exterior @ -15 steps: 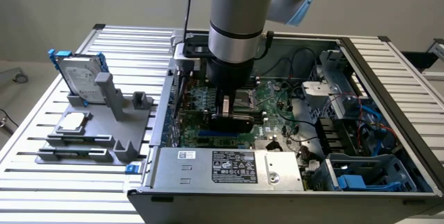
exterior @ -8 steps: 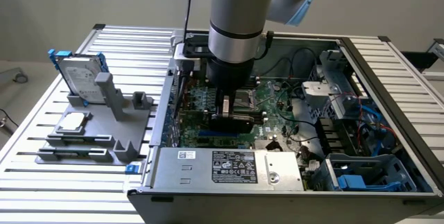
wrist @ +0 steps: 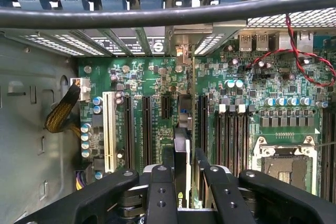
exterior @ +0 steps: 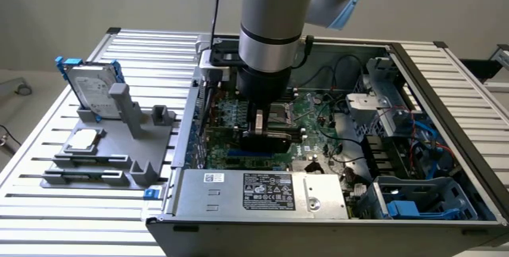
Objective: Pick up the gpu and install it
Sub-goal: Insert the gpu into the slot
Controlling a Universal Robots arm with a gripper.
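Observation:
Inside the open computer case the arm reaches down over the green motherboard. My gripper is shut on the gpu, which I see edge-on as a thin dark card standing upright between the two black fingers. The card runs along the black expansion slots, in line with the gap between two of them. Whether its lower edge sits in a slot is hidden. In the exterior view the gripper hangs low over the board with the dark card in it.
A grey fixture outside the case holds a silver hard drive with blue rails and a small square chip. The power supply lies at the case front. The CPU socket, a red cable and a black cable lie near.

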